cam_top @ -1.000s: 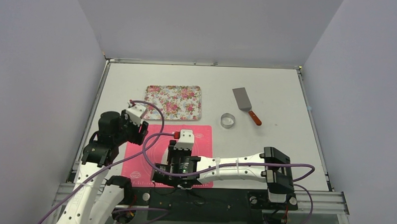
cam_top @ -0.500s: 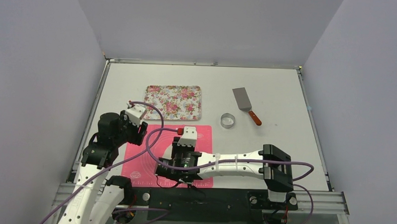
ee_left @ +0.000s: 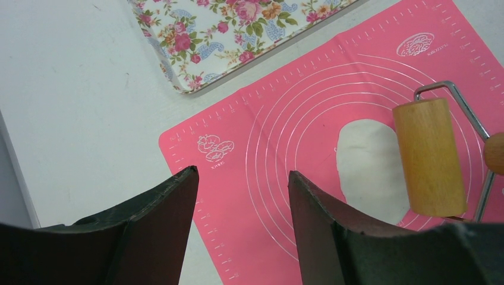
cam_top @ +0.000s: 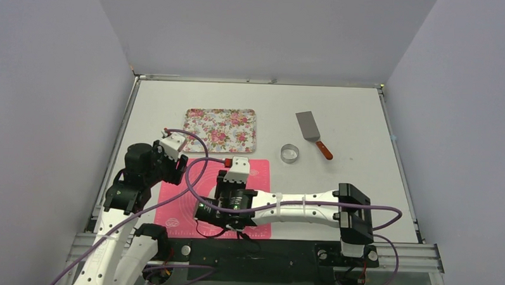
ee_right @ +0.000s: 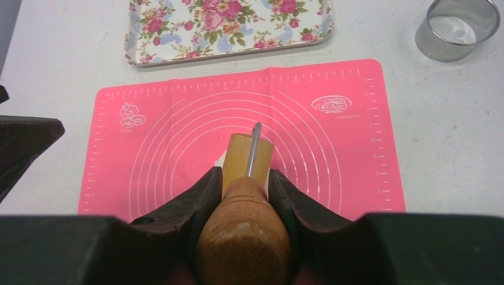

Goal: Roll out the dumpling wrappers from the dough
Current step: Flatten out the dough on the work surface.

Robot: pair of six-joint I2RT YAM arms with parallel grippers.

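Dough sheet: flat on the pink mat. Hidden in the overhead view, covered by the right gripper set low over the mat. Left gripper poised above the mat's far left corner, clear of the right one. Beyond both sets of fingers: floral tray. Further right: ring cutter and spatula, well apart from either gripper.

Left wrist view: fingers spread wide, holding nothing, above a corner of the mat. Ahead and right of the fingertips, the dough as a flat white oval inside the mat's printed circles. Wooden rolling pin resting across its right side. Tray ahead, past the mat's edge.

Right wrist view: fingers pinched on the rolling pin's wooden handle, barrel pointing straight ahead of the fingertips. Only a white sliver of dough showing at the barrel's left side, at the centre of the circles. Tray beyond to the left, ring cutter far ahead to the right.
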